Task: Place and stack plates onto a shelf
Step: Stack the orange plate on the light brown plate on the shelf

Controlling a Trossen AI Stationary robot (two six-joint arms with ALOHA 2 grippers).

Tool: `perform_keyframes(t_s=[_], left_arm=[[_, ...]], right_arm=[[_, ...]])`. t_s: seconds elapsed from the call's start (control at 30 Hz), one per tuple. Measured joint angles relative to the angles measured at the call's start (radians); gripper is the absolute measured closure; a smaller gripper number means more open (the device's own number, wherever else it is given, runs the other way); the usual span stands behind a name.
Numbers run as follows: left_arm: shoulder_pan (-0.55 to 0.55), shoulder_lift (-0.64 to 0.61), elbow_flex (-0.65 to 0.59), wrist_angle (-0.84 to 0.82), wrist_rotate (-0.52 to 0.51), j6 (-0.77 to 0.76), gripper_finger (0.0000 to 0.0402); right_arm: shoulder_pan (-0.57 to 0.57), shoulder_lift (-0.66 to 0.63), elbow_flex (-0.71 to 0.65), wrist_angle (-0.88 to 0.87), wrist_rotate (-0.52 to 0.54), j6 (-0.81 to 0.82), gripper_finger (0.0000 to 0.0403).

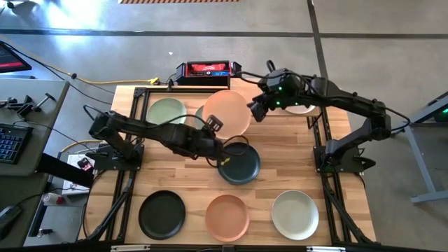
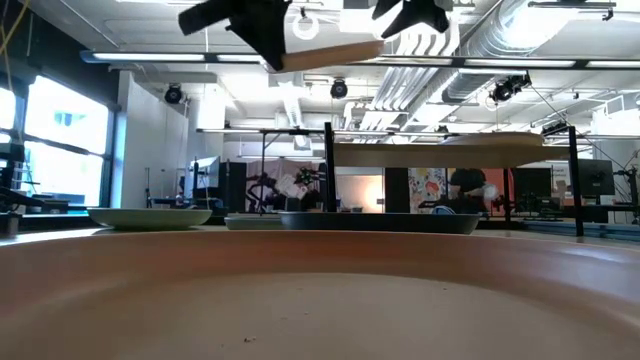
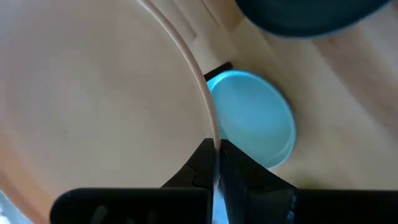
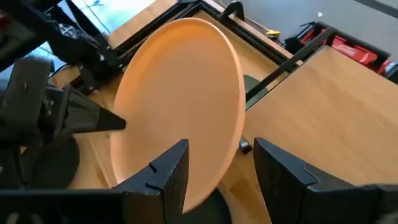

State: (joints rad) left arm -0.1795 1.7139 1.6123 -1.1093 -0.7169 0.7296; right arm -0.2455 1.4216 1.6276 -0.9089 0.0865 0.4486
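Above the middle of the wooden desk [image 1: 294, 175], the left end effector [image 1: 214, 126] pinches the near rim of a peach plate [image 1: 227, 112], its fingers shut tight on the thin edge and holding the plate in the air, tilted. The right end effector [image 1: 257, 108] stands at the plate's right rim with its fingers [image 4: 166, 174] partly open, one on each side of the edge and not closed on it. The plate hangs by the left end of the shelf [image 1: 308, 117], a small wood panel with thin black posts at the far side of the desk. To the left, a pale green plate [image 1: 166, 112] lies flat, with another greenish plate just showing past the peach one. A dark teal plate [image 1: 239, 165] sits right under the left arm, near the centre. Along the near edge lie a black plate [image 1: 162, 213], a terracotta plate [image 1: 227, 216] and an off-white plate [image 1: 295, 214], well apart, with bare wood between the rows. A red-and-black box [image 1: 207, 70] rests beyond the far edge.
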Motion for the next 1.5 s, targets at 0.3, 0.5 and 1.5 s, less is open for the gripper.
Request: perform_keyframes(t_s=[0.3,0.5,1.5], left_arm=[[0.001,0.011,0.0,0.007,-0.053,0.042,0.0401],[0.004,0.011,0.0,0.009,-0.123,0.115,0.0401],[0.009,0.011,-0.001,0.059,-0.148,0.129,0.0399]], right_arm=[[0.011,0.001,0.0,-0.025,0.113,-0.001,0.0243],[0.011,0.014,0.0,-0.015,0.113,-0.003,0.0243],[0.01,0.06,0.001,-0.02,0.063,0.048,0.0398]])
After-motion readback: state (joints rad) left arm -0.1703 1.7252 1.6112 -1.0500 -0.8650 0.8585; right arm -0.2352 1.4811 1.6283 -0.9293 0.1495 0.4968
